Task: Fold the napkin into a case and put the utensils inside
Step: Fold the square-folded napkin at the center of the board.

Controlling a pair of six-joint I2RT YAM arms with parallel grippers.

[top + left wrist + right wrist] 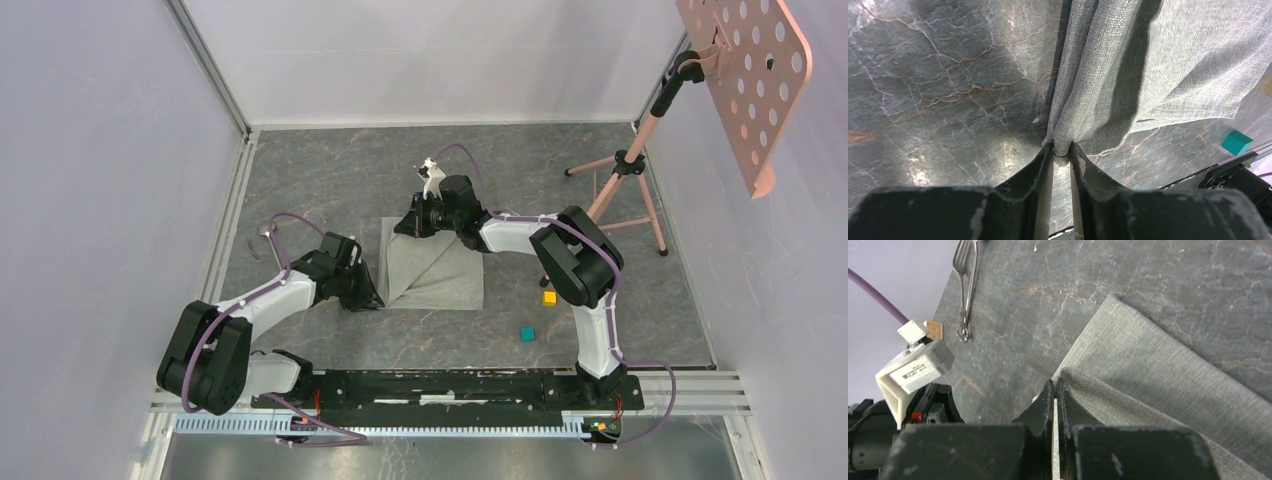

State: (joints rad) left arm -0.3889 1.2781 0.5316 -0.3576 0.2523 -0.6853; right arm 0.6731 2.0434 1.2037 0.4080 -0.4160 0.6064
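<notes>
The grey-green napkin (440,272) lies mid-table, partly folded, with a diagonal crease. My left gripper (372,299) is at its near-left corner. In the left wrist view the jaws (1062,151) are shut on a bunched corner of the napkin (1148,60), which stretches away from them. My right gripper (407,228) is at the far-left corner. Its jaws (1055,384) are pressed shut on the napkin's (1158,375) raised edge. A silver fork (967,285) lies on the table well to the left of the napkin. The spoon is not clearly visible.
A yellow cube (549,297) and a teal cube (527,333) (1237,142) sit right of the napkin. A tripod stand (625,175) holding a perforated board (745,80) stands at the back right. Walls close in the marble table (330,170).
</notes>
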